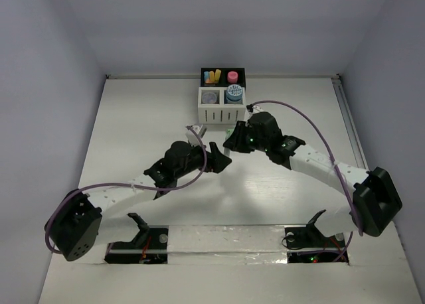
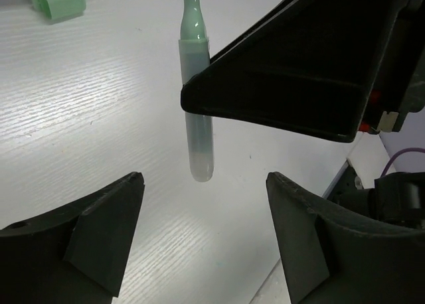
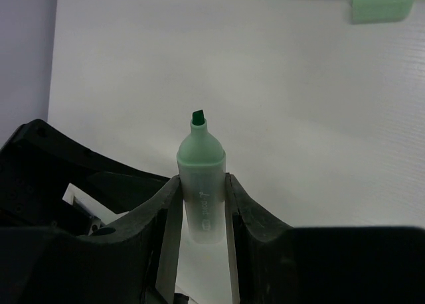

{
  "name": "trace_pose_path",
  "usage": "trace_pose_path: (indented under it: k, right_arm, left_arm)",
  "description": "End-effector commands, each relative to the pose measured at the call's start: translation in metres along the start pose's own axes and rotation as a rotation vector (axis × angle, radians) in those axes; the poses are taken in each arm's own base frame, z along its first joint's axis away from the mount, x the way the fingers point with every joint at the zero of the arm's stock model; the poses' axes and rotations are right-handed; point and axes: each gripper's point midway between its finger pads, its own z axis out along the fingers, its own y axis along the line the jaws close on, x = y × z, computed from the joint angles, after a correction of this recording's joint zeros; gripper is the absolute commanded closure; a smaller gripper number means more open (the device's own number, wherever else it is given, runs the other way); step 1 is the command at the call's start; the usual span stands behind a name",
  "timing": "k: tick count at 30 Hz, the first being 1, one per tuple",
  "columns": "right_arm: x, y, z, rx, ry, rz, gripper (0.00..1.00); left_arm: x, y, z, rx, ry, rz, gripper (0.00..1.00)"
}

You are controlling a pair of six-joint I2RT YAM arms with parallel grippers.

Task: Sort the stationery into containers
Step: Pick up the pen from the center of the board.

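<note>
One uncapped green marker (image 3: 201, 174) (right gripper (image 3: 201, 188) clamps it), one loose cap (image 3: 383, 3).

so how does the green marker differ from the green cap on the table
The marker is clamped in the right gripper; the cap lies loose on the table, apart from it. The marker is long, with a clear barrel and bare chisel tip; the cap is a short opaque stub. Both are pale green.
</note>
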Motion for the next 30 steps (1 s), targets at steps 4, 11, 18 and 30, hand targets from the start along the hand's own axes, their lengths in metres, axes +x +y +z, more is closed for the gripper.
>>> trace_pose_path:
  k: [4, 11, 18, 30]
  right_arm:
    - [-0.013, 0.039, -0.01, -0.145, -0.035, -0.003, 0.94]
    - [-0.002, 0.053, -0.019, -0.217, 0.008, 0.031, 0.95]
    - [0.003, 0.056, -0.024, -0.246, 0.024, 0.05, 0.95]
    - [-0.012, 0.048, -0.036, -0.174, -0.044, 0.0, 0.53]
  left_arm:
    - [-0.039, -0.03, 0.005, 0.091, -0.117, 0.062, 0.37]
    - [-0.04, -0.028, 0.008, 0.087, -0.115, 0.086, 0.52]
    - [-0.037, -0.028, 0.009, 0.096, -0.11, 0.09, 0.78]
    - [-0.039, -0.025, -0.007, 0.074, -0.131, 0.138, 1.0]
